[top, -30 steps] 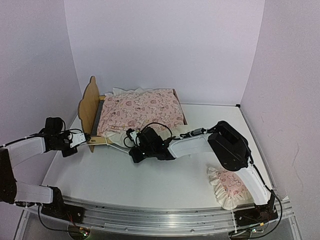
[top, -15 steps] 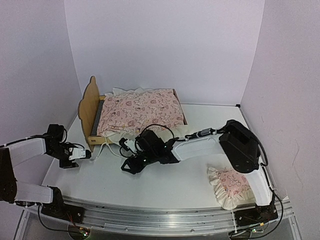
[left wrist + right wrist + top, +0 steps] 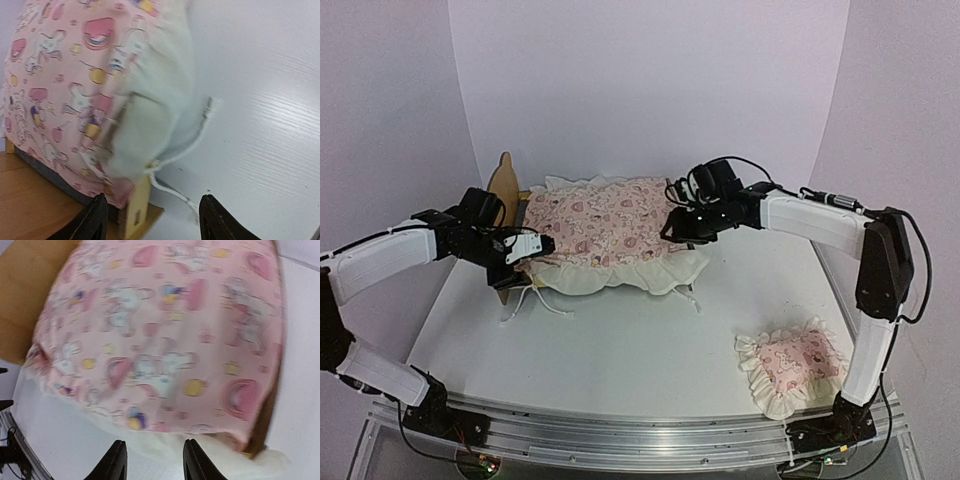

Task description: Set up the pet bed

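Observation:
The pet bed stands at the back left, its plywood headboard to the left. A pink printed mattress cushion covers it, and the cream ruffle hangs over the front rail. My left gripper hovers open at the bed's front left corner. In the left wrist view my left gripper is empty above a wooden corner post, with a white tie string on the table. My right gripper is open at the foot end. Seen from the right wrist, my right gripper is empty over the cushion.
A small pink ruffled pillow lies on the white table at the front right. Loose white tie strings trail on the table before the bed. Purple walls close in the back and both sides.
Both arms rose from the table in front of the bed to its two ends. Both grippers opened. The cushion now lies spread over the bed with its ruffle draped down the front.

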`<action>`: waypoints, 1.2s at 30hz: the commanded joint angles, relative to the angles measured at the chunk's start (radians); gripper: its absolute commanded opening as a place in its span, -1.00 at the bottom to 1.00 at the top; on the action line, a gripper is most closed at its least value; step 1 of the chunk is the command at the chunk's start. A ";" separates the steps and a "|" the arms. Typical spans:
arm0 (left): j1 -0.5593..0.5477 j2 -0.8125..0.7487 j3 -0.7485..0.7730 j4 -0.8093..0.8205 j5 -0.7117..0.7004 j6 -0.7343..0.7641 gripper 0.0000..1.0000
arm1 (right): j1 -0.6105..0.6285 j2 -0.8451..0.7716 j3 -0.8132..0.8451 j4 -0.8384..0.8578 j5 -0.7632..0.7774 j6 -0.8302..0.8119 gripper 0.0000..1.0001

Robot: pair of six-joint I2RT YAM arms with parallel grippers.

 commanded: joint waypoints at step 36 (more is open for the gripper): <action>0.007 0.228 0.162 0.127 -0.098 -0.055 -0.56 | -0.122 0.096 0.023 -0.154 -0.026 0.053 -0.10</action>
